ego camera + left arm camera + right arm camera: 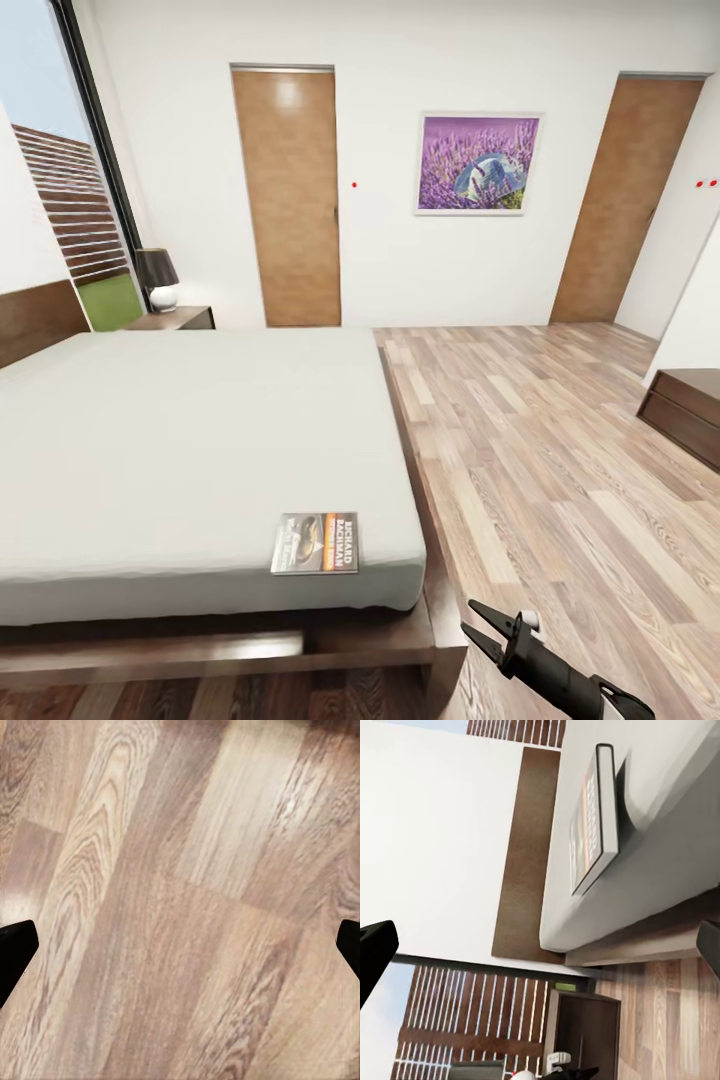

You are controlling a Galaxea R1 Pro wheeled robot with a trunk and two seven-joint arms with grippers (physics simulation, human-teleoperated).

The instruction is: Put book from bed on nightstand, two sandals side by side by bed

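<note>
The book [315,543] lies flat on the bed [180,440], at the mattress's front edge near its right corner. The right claw [478,622] is spread, empty, above the floor [560,470] beside the bed's corner. The left claw [180,945] is spread too, over floor planks.

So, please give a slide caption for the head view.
Book lies at the bed corner; the open right gripper waits nearby.

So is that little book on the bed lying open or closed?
Closed. The book lies flat with its cover up near the corner of the bed; the right wrist view shows its edge as one shut block.
</note>
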